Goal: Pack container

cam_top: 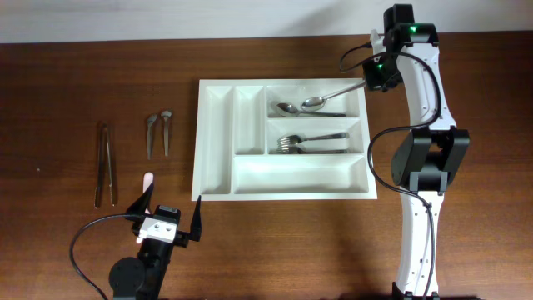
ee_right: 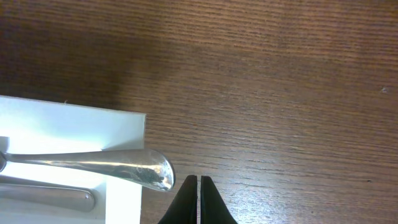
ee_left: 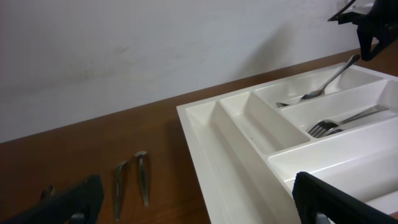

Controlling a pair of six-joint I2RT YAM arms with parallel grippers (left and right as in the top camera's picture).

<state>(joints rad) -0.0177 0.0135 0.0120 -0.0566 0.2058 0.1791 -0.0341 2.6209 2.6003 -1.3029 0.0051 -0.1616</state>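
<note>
The right pincer (ee_right: 198, 186) is closed on nothing. The handle tip of a spoon (ee_right: 118, 167) sits just beside its fingertips, propped on the rim of the tray (cam_top: 215, 137). That spoon probably needs a gentle inward nudge so it drops flat next to the other one and doesn't tip out.

The left pincer (cam_top: 173, 207) is wide open and empty. The tray lies just ahead to its right, two small utensils (cam_top: 158, 133) straight ahead, and tongs (cam_top: 104, 162) ahead to its left on the bench (cam_top: 67, 92).

The tray is white with five compartments. Spoons and forks (cam_top: 312, 143) fill two of them, and the rest are bare.
</note>
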